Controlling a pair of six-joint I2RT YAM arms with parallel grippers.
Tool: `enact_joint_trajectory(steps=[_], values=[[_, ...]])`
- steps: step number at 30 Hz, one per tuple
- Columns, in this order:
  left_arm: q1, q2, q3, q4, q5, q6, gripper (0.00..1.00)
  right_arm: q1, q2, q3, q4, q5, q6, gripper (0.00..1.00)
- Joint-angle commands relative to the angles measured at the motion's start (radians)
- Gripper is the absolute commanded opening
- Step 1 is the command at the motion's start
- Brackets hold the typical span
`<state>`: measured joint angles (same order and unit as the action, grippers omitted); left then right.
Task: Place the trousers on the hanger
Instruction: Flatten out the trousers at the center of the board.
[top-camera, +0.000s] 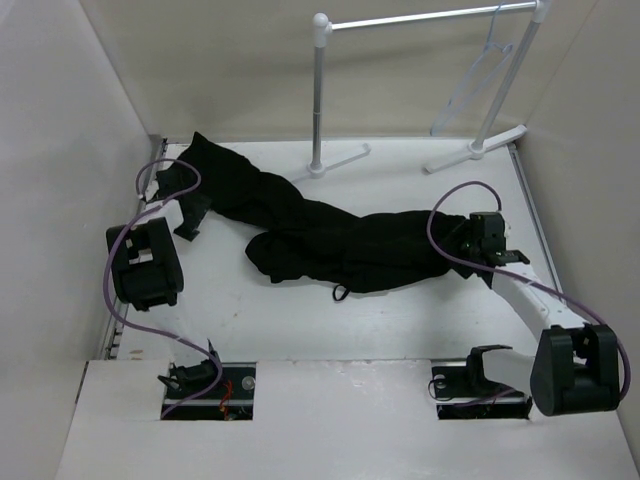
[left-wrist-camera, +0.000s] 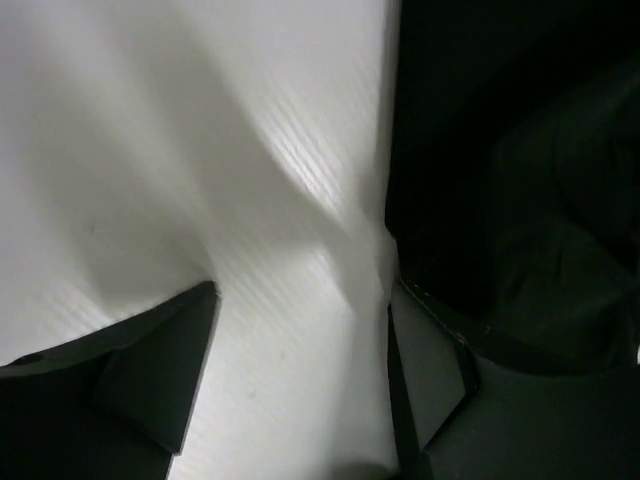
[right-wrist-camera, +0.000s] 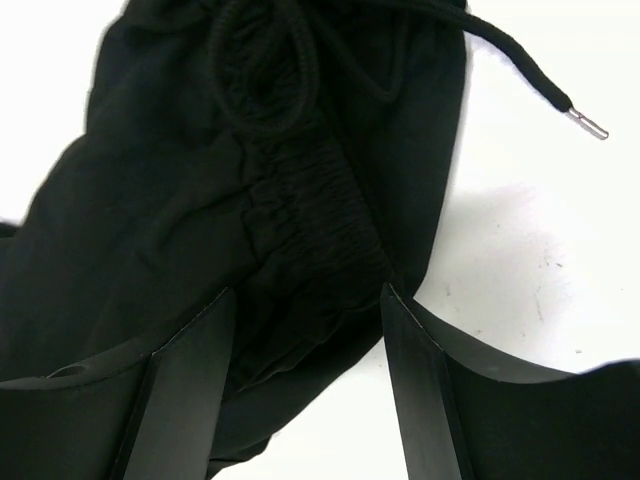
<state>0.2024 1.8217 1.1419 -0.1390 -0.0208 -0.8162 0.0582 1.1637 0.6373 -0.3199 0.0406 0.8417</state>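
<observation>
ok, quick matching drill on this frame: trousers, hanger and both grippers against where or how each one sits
1 trousers
2 hanger
3 left gripper
4 right gripper

a hung on the rail
b open, fingers astride the waistband
c heaped on the table
d open over bare table, at the trousers' edge

Pairs: 1-c, 2-a, 3-d, 4-b

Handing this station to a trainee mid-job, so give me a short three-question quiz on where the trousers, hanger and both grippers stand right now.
1. True or false: the hanger hangs on the rail stand, away from the trousers.
2. Between the right gripper's fingers lies: A the rail stand's foot; B the elastic waistband; C the hanger's hook.
3. Fill in: the left gripper is ___, with the table showing between its fingers.
Key: 1 true; 2 B; 3 open.
</observation>
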Motion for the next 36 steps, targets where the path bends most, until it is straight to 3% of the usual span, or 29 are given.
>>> enact_joint_trajectory(steps=[1, 10, 11, 15, 18, 23, 30, 36], values=[[0.006, 0.050, 0.088, 0.081, 0.056, -0.044, 0.70, -0.016, 0.004, 0.010, 0.033, 0.011, 0.003, 0.65], [-0.025, 0.209, 0.206, 0.151, 0.062, -0.092, 0.67, -0.018, 0.097, 0.039, 0.024, 0.024, 0.010, 0.70], [-0.028, 0.223, 0.220, 0.148, 0.061, -0.093, 0.62, -0.016, 0.106, 0.047, 0.027, 0.018, 0.010, 0.66], [-0.036, 0.220, 0.229, 0.164, 0.039, -0.106, 0.20, -0.022, 0.061, 0.073, 0.035, 0.019, 0.011, 0.27], [-0.036, 0.167, 0.206, 0.196, 0.019, -0.110, 0.07, -0.027, -0.013, 0.093, 0.021, 0.028, -0.004, 0.15], [-0.021, 0.003, 0.150, 0.184, -0.051, -0.118, 0.01, -0.024, -0.163, 0.114, -0.096, 0.059, -0.062, 0.11], [0.030, -0.421, 0.019, 0.082, -0.205, -0.121, 0.00, -0.028, -0.487, 0.183, -0.322, 0.120, -0.121, 0.10], [0.068, -0.694, 0.071, -0.082, -0.272, -0.118, 0.00, 0.064, -0.663, 0.355, -0.456, 0.180, -0.119, 0.10]])
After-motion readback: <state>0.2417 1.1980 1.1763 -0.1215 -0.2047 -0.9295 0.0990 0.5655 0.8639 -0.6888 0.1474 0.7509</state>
